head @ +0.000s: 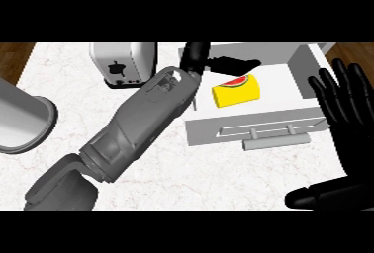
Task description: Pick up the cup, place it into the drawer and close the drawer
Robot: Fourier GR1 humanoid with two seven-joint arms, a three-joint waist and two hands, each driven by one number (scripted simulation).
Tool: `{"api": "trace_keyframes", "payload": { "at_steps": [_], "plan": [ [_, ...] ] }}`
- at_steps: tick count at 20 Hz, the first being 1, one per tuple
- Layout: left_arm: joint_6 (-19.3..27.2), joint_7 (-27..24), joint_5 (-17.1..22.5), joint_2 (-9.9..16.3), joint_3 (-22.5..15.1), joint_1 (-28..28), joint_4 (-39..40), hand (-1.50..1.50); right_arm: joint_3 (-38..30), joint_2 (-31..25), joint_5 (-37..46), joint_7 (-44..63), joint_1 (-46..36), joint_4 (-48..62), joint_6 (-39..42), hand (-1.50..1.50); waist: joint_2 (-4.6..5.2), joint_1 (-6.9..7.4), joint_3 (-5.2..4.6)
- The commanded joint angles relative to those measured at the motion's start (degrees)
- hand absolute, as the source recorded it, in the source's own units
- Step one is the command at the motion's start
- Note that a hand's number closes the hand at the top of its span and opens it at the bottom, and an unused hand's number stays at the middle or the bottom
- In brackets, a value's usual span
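A yellow cup point(237, 92) with a watermelon picture lies inside the open white drawer point(252, 126) at the upper right. My left forearm runs diagonally from the lower left up to the drawer. My left hand point(223, 62) hangs over the drawer's back part, just above the cup, with its fingers stretched to the right and nothing in them. A small gap shows between the hand and the cup. My right hand point(343, 106) rests open at the right edge, fingers up, beside the drawer's right wall. The drawer's grey handle point(276, 143) faces me.
A silver toaster point(122, 64) stands on the white marble counter point(219, 173) at the back, left of the drawer. A large grey metal pot point(22, 121) sits at the left edge. Wooden floor shows past the counter's far corners.
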Motion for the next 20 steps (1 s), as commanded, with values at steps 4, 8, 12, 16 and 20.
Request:
{"api": "trace_keyframes", "payload": {
  "at_steps": [4, 8, 12, 16, 20],
  "plan": [
    [-1.2, -5.9, 6.3, 0.0, 2.4, 0.1, -5.2, -1.5, -3.6, -2.2, -6.3, 1.7, -0.8, 1.0, 2.3, -1.5, -0.58, 2.13, -0.02],
    [-6.1, -4.7, 7.7, 0.0, 6.7, -1.5, -3.7, -1.5, -3.5, -3.0, -5.7, 2.7, -2.0, 1.6, 1.9, -1.5, -0.94, 4.78, -0.06],
    [-3.8, -2.9, 7.2, 1.3, 7.2, 3.6, -10.8, -1.5, -2.8, -5.5, -7.0, 4.2, 3.5, -5.1, 6.0, 1.5, -1.69, 5.99, -0.1],
    [-1.8, -2.2, 8.0, 5.1, 8.4, 8.2, -17.9, -1.5, -2.6, -9.8, 0.3, -0.9, 4.5, -1.2, 11.3, 1.5, -1.94, 7.58, -0.08],
    [-1.4, 0.5, 7.5, 11.6, 8.1, 17.5, -27.4, -1.5, -1.1, -10.0, 3.6, 0.3, 6.6, -4.4, 11.0, 1.5, -2.1, 7.98, -0.1]
  ]
}}
